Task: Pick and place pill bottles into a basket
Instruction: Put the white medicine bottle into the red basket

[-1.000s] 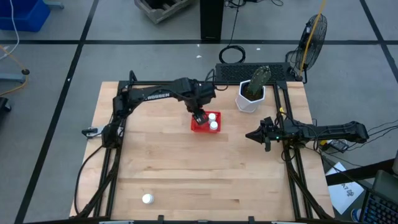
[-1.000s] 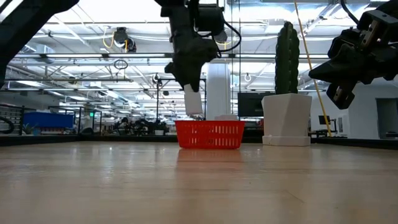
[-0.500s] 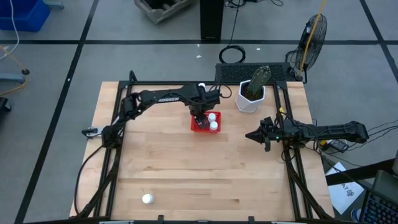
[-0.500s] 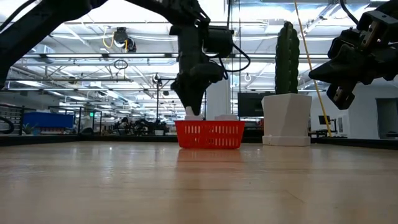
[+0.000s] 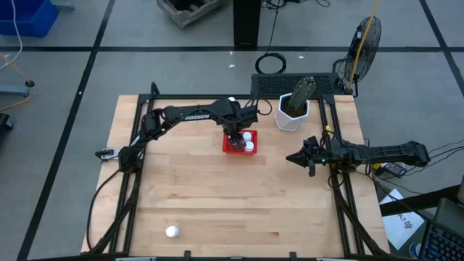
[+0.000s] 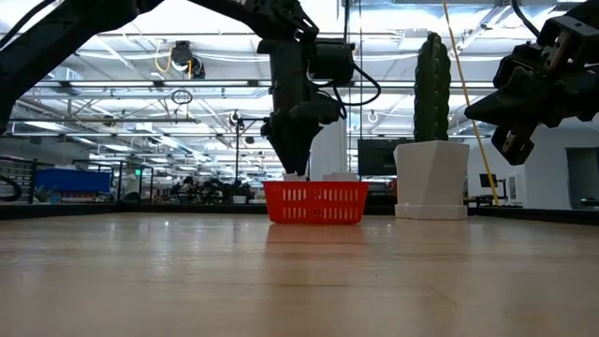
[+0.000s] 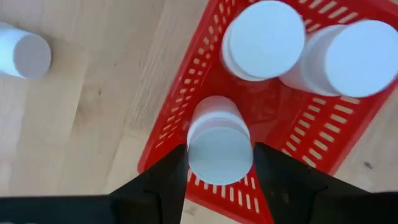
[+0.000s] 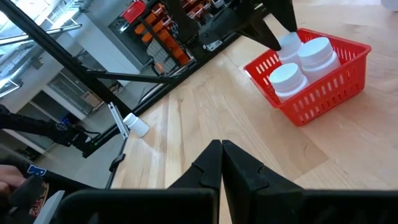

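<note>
Lowering a third pill bottle [image 7: 219, 144] between its parted fingers, the left pincer [image 7: 217, 165] hangs over the basket [image 5: 233, 147] near the tabletop's far edge; one bottle [image 5: 172, 232] waits near the front-left corner.

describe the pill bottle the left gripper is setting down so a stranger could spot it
Find the red basket beside the white cactus planter. Three white bottles stand in it; the one meant sits between the left gripper fingers, while the other two stand free of any gripper.
</note>
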Tool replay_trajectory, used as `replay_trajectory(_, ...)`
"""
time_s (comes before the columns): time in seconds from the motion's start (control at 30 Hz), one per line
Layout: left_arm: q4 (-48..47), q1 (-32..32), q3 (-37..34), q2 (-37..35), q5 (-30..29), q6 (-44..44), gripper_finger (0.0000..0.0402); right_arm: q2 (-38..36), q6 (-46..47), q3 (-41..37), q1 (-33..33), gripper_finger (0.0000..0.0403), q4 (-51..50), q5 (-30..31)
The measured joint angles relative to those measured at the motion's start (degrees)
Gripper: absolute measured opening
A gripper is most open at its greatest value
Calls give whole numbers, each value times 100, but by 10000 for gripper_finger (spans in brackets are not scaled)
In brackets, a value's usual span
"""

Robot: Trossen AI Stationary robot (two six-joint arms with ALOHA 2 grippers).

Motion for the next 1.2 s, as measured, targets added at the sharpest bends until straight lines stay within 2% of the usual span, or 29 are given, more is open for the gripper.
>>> replay_trajectory(0.2,-226,24,-2,-184,-45,-242,194,2,0,-1,0,4,-4,0)
replay_trajectory(0.43,-92,-65,-2,-838,-90,-541,209,2,-1,-1,-1,4,4,-1)
replay_trajectory(0.63,-727,-365,-1,-1476,-236,-1214,214,2,0,-1,-1,4,2,0)
replay_trajectory(0.77,-950,-1031,0,-1856,-280,-1574,214,2,0,0,-1,4,2,0)
replay_trajectory(0.9,-1238,-1921,0,-2215,-296,-2638,214,2,-1,0,0,4,14,0)
replay_trajectory(1.07,-1573,-3294,2,-2464,-156,-4609,217,0,-1,-1,-1,4,13,-1)
replay_trajectory(1.2,-2212,-4417,2,-2461,-227,-6417,244,2,0,-2,0,4,15,-1)
